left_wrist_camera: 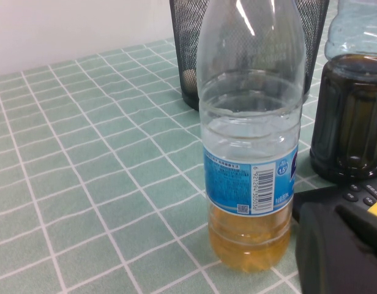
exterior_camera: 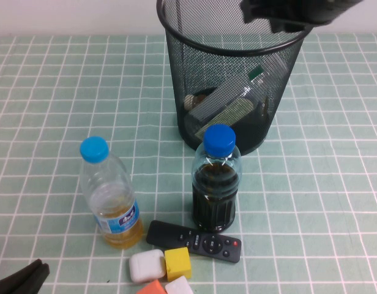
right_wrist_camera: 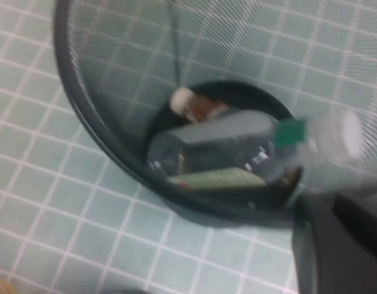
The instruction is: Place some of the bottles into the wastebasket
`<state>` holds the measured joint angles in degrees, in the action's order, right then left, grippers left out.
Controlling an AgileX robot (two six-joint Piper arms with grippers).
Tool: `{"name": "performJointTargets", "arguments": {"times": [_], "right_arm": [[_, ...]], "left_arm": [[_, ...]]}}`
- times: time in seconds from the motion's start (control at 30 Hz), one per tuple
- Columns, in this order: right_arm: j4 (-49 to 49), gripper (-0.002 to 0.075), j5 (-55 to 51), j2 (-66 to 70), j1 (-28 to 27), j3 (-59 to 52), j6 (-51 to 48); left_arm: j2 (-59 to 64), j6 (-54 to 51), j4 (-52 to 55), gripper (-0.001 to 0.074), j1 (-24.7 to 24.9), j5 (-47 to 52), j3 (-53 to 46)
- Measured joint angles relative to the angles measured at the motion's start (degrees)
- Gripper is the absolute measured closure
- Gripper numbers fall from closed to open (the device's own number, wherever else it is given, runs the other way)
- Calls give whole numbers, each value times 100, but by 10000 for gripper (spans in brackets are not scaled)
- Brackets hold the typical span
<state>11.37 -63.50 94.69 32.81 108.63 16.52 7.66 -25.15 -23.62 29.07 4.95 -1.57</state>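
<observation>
The black wire-mesh wastebasket [exterior_camera: 188, 79] stands at the back centre. Both bottles lie inside it. The taller clear bottle [exterior_camera: 228, 98] with the green neck band leans against the wall, white cap up; it also shows in the right wrist view [right_wrist_camera: 225, 138]. The small amber-brown bottle [exterior_camera: 197, 98] lies on the bottom beside it, beige cap showing in the right wrist view [right_wrist_camera: 197, 107]. My right gripper [exterior_camera: 286, 15] hovers over the basket's far right rim, shut and empty. My left gripper [exterior_camera: 35, 269] is shut and empty, low at the table's front left corner.
A light-blue-capped bottle [exterior_camera: 109, 196] with yellow liquid and a blue-capped bottle of dark liquid [exterior_camera: 217, 184] stand in front of the basket. A black remote [exterior_camera: 194, 241], a yellow block [exterior_camera: 177, 263], a white block [exterior_camera: 145, 266] and an orange one [exterior_camera: 153, 288] lie at the front.
</observation>
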Motion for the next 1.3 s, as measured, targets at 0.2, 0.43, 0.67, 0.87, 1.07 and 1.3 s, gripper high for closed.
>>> {"name": "performJointTargets", "arguments": {"times": [0.2, 0.43, 0.67, 0.87, 1.07, 1.3], "right_arm": [[177, 731, -179, -161, 0, 9, 0], [288, 733, -370, -198, -48, -3, -68], [401, 734, 1233, -1479, -109, -1644, -658], [379, 734, 3286, -3461, -847, -4322, -692], [132, 734, 4407, -5646, -2142, -7147, -709], [-42, 734, 4840, -8336, -3302, -9615, -709]], "left_arm": [[0, 0, 0, 739, 0, 0, 0], [0, 0, 0, 739, 0, 0, 0], [0, 0, 0, 739, 0, 0, 0], [0, 0, 0, 739, 0, 0, 0], [0, 0, 0, 739, 0, 0, 0], [0, 0, 0, 739, 0, 0, 0]]}}
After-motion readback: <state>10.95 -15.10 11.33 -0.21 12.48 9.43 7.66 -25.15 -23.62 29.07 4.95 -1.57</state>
